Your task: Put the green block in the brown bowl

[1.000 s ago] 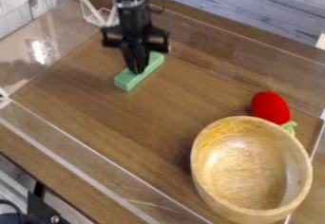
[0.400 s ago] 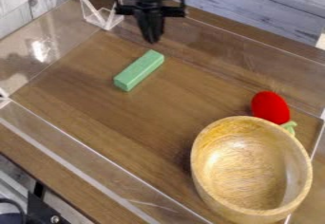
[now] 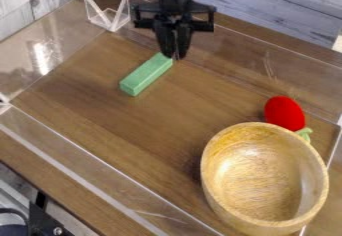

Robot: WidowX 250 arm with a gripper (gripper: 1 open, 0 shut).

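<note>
Black gripper pointing straight down above the upper end of the green block, fingers drawn close together with only a narrow gap, holding nothing. Green block lying flat and diagonal on the wooden worktop, upper left of centre, its far end just under or beside the fingertips; contact not clear from this angle. Brown bowl standing upright at the lower right, well apart from the block, hollow showing pale grain. Red rounded toy just behind the bowl's far rim, a bit of green at its lower right side. Clear folded plastic piece at the back left, beside the arm. No brand, label or readable writing anywhere in view.
</note>
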